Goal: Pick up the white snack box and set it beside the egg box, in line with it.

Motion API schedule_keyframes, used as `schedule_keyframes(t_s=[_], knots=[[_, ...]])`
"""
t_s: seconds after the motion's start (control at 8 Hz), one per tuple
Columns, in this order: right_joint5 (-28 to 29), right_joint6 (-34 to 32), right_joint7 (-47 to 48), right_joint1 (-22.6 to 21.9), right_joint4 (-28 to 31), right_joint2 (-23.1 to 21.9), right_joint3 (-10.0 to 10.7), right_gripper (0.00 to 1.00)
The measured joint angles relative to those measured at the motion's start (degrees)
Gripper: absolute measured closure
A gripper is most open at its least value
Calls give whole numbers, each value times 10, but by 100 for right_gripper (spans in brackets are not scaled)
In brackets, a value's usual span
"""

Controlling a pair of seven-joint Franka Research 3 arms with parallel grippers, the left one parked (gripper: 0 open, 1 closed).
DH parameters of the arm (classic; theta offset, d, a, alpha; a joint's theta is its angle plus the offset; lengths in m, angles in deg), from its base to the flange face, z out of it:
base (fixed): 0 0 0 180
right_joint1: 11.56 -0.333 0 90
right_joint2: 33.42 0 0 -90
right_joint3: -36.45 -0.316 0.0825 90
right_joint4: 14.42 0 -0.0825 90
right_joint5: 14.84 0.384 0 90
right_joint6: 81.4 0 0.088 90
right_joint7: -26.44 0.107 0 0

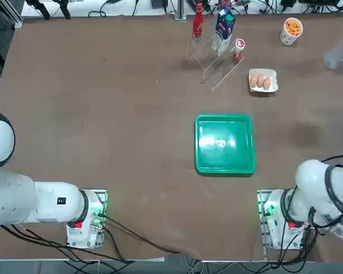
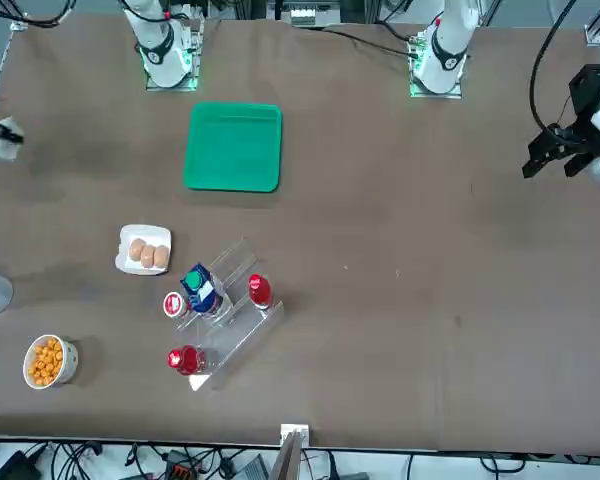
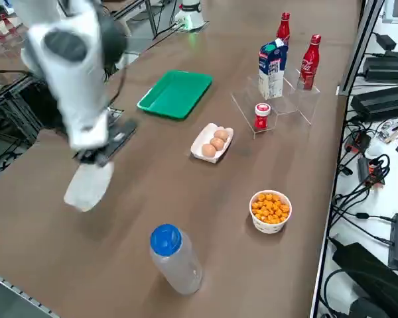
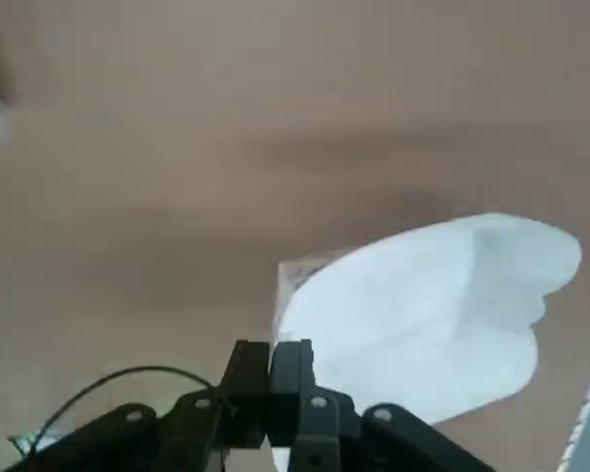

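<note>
The right hand (image 4: 271,379) was pinched shut on the white snack box (image 4: 428,315), up off the table, so it'd want a level carry to the egg box (image 3: 212,143).

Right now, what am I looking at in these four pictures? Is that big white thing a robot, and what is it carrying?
Yes, it is a robot arm, one of two bolted to a brown table. One picture looks straight down, one faces the robot from across the table, one looks from the side, and one comes from a camera on the arm's wrist.

On the table lie a green tray, an egg box with brown eggs, a cup of orange snacks, a clear rack with red bottles and a small carton, and a clear bottle with a blue cap.

The right gripper is shut on the edge of the white snack box, which hangs above the table, away from the egg box.
</note>
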Motion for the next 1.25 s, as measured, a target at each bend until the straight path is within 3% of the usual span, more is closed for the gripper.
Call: schedule_keyframes(t_s=[0.25,0.5,0.88,1.25], knots=[[0,-3,76,-104,-52,35,-3,98],[-5,18,133,-166,-78,104,-3,98],[-64,87,208,-193,-86,195,0,98],[-72,108,227,-205,-86,222,1,98]])
